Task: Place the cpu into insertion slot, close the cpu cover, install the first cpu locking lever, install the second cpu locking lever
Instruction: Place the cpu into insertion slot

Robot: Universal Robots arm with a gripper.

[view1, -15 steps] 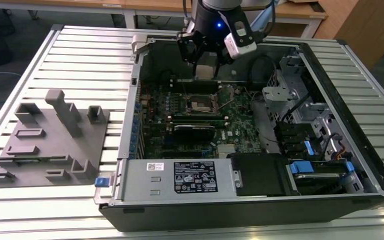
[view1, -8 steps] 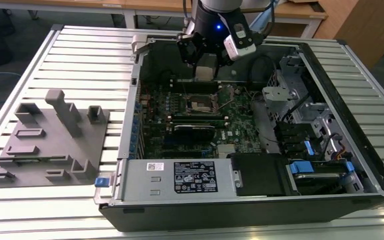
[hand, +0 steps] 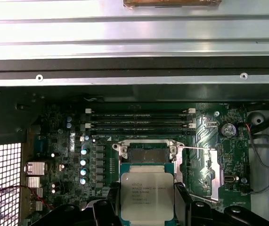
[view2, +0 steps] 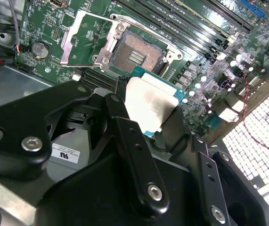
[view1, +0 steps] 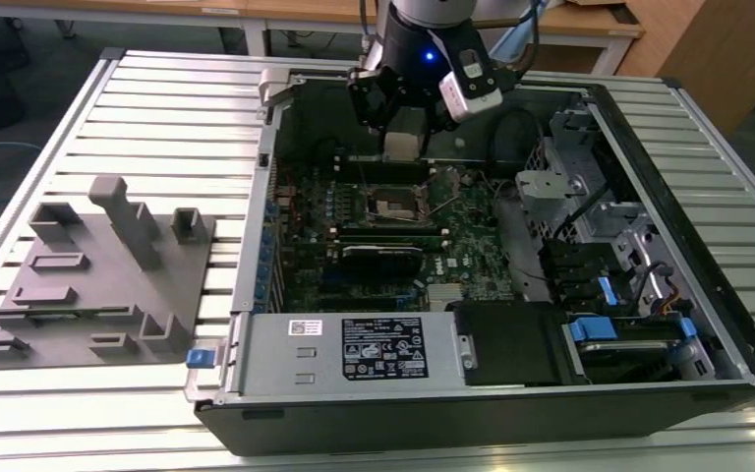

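Note:
My gripper (hand: 146, 209) is shut on the cpu (hand: 147, 189), a flat square chip with a silver-grey top, held by two opposite edges between black fingers (hand: 110, 207). In the second wrist view the cpu (view2: 149, 104) hangs just beside and above the insertion slot (view2: 136, 52), apart from it. The slot (hand: 148, 153) lies bare, its dark centre showing. The cpu cover (view2: 85, 38) stands flipped open to one side of the slot, also seen as the cpu cover (hand: 208, 172). In the exterior view my gripper (view1: 401, 149) hovers over the board just behind the slot (view1: 395, 204).
The open computer case (view1: 260, 197) lies on a slatted metal table (view1: 154, 108). A grey power-supply box (view1: 351, 349) fills its near side, drive bays (view1: 588, 226) the exterior view's right. Long memory slots (hand: 139, 120) run beside the socket. A grey fixture plate (view1: 89, 285) sits left.

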